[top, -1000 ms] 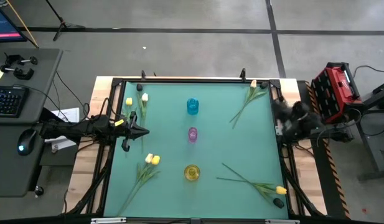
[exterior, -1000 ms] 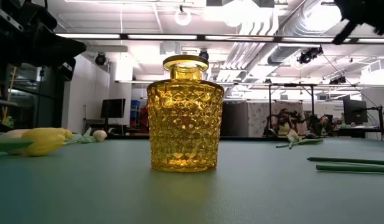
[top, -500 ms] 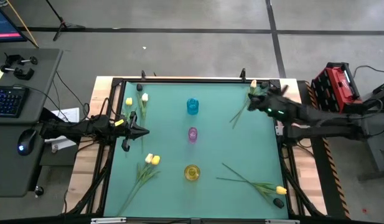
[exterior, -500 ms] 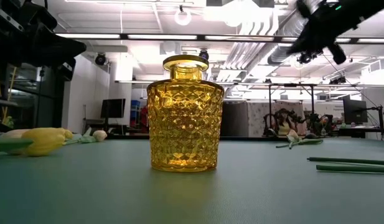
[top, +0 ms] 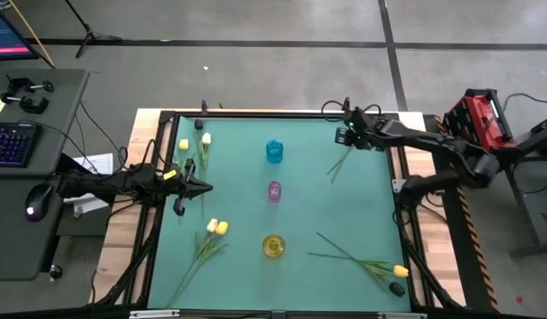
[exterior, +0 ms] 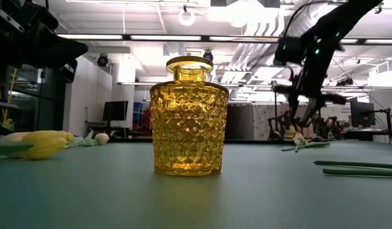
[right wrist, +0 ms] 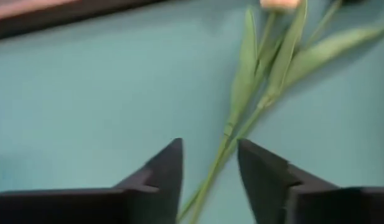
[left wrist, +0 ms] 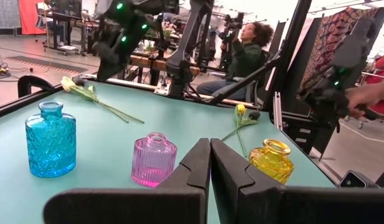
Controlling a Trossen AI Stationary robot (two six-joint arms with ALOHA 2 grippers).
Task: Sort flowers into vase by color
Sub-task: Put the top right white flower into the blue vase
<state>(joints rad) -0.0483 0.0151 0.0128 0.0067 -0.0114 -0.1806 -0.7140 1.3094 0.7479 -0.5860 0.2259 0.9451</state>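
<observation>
While the left gripper waits at the table's left edge with its fingers pressed together, the right gripper hangs over the far right corner, fingers parted, empty. A peach tulip lies just beneath it, the stem showing between the fingertips. Blue, pink and yellow vases line the table's middle.

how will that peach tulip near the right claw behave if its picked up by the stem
The peach tulip has a long thin stem, so it probably bends and droops at both ends. It looks light. Its flat leaves may catch on the green mat. The right claw is open astride the stem, so a mid-stem grip seems likely.
</observation>
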